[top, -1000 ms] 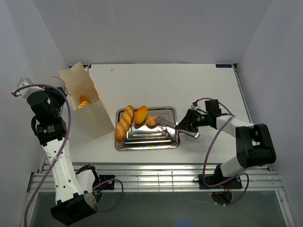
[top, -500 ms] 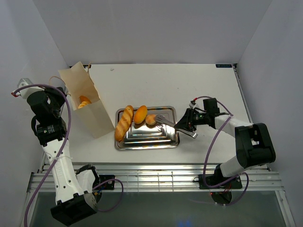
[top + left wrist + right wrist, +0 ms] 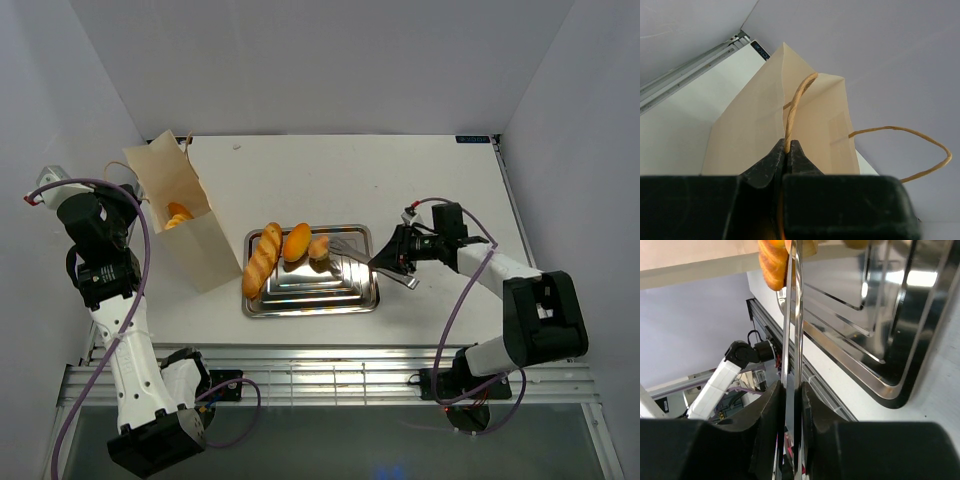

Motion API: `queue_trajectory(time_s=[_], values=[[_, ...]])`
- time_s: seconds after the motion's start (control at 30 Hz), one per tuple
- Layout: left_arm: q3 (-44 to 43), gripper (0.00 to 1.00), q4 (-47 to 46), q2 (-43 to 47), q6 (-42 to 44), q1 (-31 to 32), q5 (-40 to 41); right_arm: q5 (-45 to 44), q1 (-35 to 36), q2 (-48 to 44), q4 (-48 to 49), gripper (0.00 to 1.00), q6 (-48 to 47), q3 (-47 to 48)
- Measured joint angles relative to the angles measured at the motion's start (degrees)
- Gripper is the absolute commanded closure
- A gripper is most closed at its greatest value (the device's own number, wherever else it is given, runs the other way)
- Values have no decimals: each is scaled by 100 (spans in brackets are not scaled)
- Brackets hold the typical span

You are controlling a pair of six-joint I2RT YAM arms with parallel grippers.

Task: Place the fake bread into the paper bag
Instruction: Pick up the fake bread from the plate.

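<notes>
Pincers first: the right pincer [image 3: 790, 392] is clamped on the metal tongs [image 3: 793, 315], squeezing the two blades almost together, and those blades run out over the rim of the steel tray [image 3: 310, 308]. Their tips reach the small roll [image 3: 319, 247] at the tray's far edge; whether they actually grip it, I cannot tell. Beside that roll lies an oval roll [image 3: 297, 241], and next to that a long baguette [image 3: 262, 260] slants across the tray's left end. Over on the other side, the left pincer [image 3: 788, 150] is pinched tight on a cord handle [image 3: 797, 100] of the paper bag [image 3: 190, 235], which stands tilted at the left of the worktop [image 3: 400, 180], mouth open, with one orange loaf [image 3: 179, 213] showing inside it.
</notes>
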State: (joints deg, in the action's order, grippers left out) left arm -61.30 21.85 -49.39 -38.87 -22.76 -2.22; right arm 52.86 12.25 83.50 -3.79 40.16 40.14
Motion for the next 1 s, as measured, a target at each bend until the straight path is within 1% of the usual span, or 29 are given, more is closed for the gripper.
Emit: queue_trajectory(time_s=[0.13, 0.3, 0.43, 0.53, 0.7, 0.8, 0.9, 1.0], values=[[0, 100, 9, 2, 0, 0, 0, 0, 9, -413, -210, 92, 70, 308], [-2, 100, 20, 26, -2, 0, -2, 20, 131, -861, -472, 92, 184, 1123], [-2, 100, 35, 63, -17, 0, -22, 20, 507, -992, -564, 92, 376, 1864], [-2, 100, 37, 85, -28, 0, -37, -31, 981, -955, -669, 92, 544, 2583], [-2, 100, 42, 92, -83, 0, -96, -168, 1869, -525, -686, 92, 748, 4044], [-2, 100, 44, 109, -105, 0, -129, -256, 2308, -151, -686, 92, 817, 4754], [-2, 100, 55, 131, -105, 0, -129, -361, 2647, 267, -682, 92, 907, 5283], [-2, 100, 63, 140, -105, 0, -129, -435, 2883, 669, -667, 92, 1008, 5576]])
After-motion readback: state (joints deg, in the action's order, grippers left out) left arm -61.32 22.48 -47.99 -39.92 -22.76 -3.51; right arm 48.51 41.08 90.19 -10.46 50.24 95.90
